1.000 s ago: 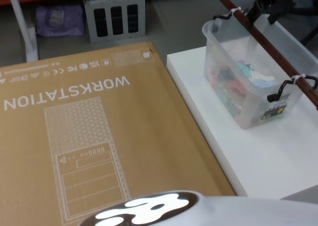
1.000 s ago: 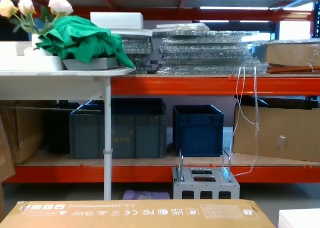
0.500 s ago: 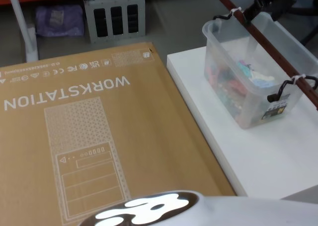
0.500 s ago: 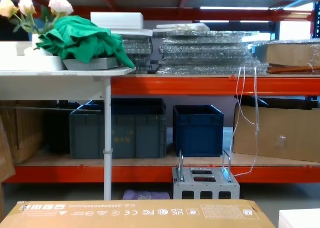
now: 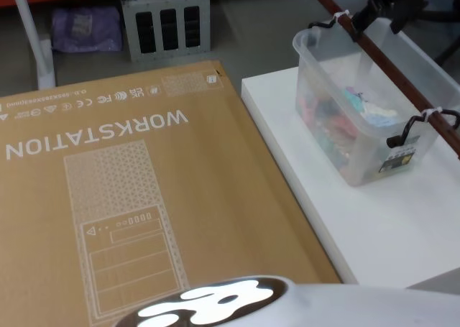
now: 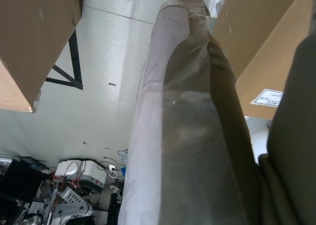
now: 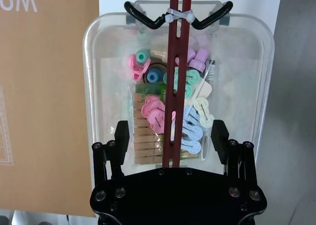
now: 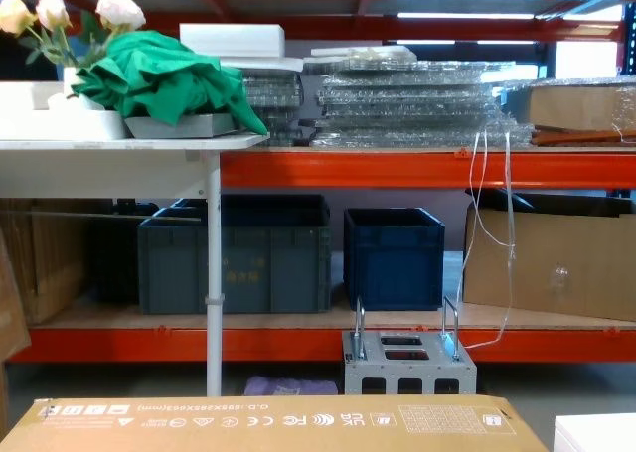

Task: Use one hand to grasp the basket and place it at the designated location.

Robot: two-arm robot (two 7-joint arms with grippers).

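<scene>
Here the basket (image 5: pixel 366 111), a clear rounded plastic tub of pastel clothes pegs (image 7: pixel 190 126), sits on the white table (image 5: pixel 374 226) near its far edge, bare tabletop open in front; beside it lies a cardboard WORKSTATION box (image 5: pixel 129 197). Its long axis runs away from the robot, the reddish-brown slotted strip (image 7: pixel 175 76) lengthwise; the right gripper (image 7: pixel 170 136) hovers above the near part, jaws open, straddling that strip.
</scene>
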